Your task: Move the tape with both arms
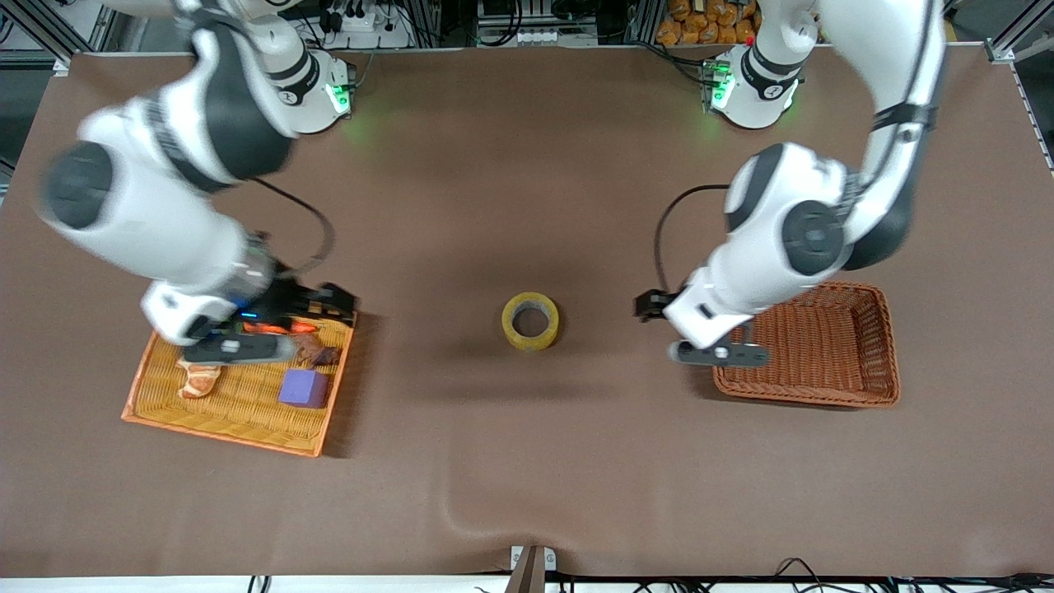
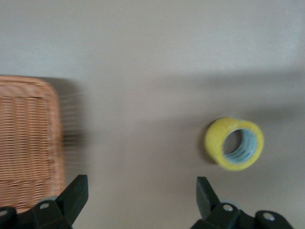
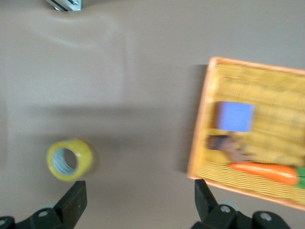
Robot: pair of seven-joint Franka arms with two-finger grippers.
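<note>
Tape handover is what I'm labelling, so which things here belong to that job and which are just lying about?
Belongs to the job:
- tape, lying on the table between the arms
- left gripper, open beside the brown basket
- right gripper, open over the orange tray

Lying about:
- purple cube, carrot and other bits in the tray

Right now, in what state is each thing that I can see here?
tape: lying free on the table, held by neither gripper
left gripper: open, empty, beside the brown basket
right gripper: open, empty, over the orange tray
purple cube: resting in the tray
</note>
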